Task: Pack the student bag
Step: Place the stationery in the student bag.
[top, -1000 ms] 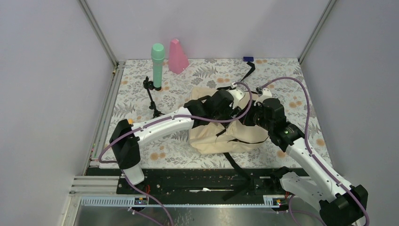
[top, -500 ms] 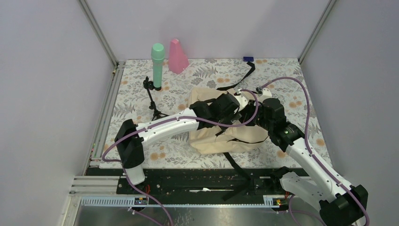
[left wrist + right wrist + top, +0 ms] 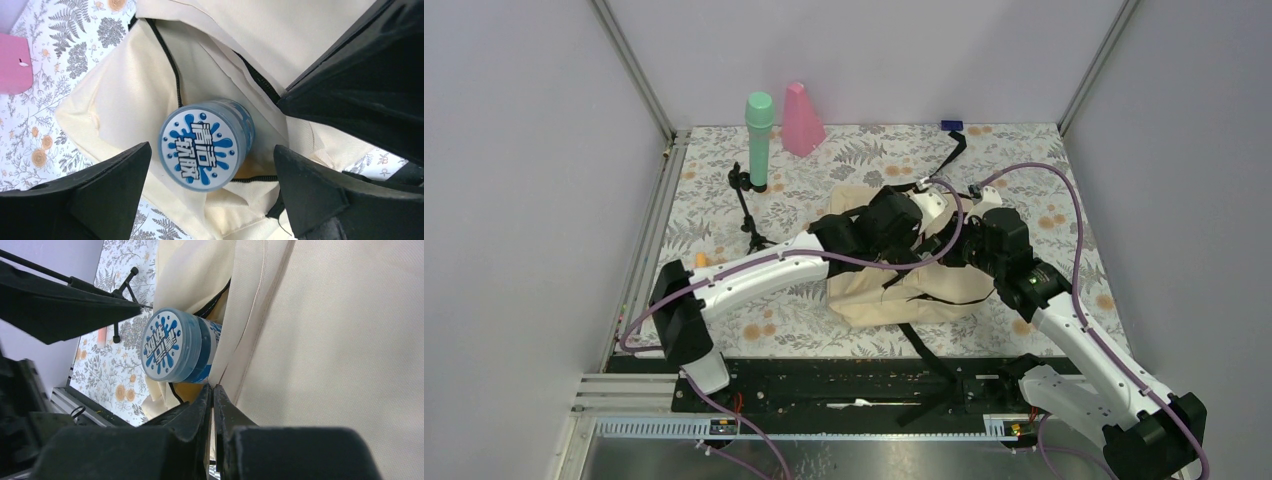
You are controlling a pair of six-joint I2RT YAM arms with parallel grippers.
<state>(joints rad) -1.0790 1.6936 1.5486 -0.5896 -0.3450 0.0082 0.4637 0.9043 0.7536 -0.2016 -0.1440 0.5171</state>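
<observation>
Looking down from the top view, the student bag (image 3: pixel 894 300) lies slumped in the middle of the floral surface (image 3: pixel 724 200), black straps trailing far and near. Both arms meet over its middle. The left end effector (image 3: pixel 929 213) hangs over the mouth; the right end effector (image 3: pixel 961 243) is in at the rim. Far left, a green cylinder (image 3: pixel 759 140) and a pink block (image 3: pixel 802 120) stand well apart from the bag, with a small black stand (image 3: pixel 746 205) just nearer.

Over to the left wrist: its fingers are spread wide and grip nothing. Between them, a round tub with a blue splash lid (image 3: pixel 205 145) sits inside the zip-trimmed opening, lid up, clear of both fingers. So the bag has one item in it; what else is inside, I cannot tell.

Right wrist now: fingers pressed together, and a cream fold runs straight down into the pinch, so I judge it has the bag's lip, holding the mouth open. The tub shows just to the left of that fold.

Handling call: this bag is soft, light and floppy, and looks likely to sag shut unsupported. Best holds are the stitched zip rim or a strap, not the loose panel.
</observation>
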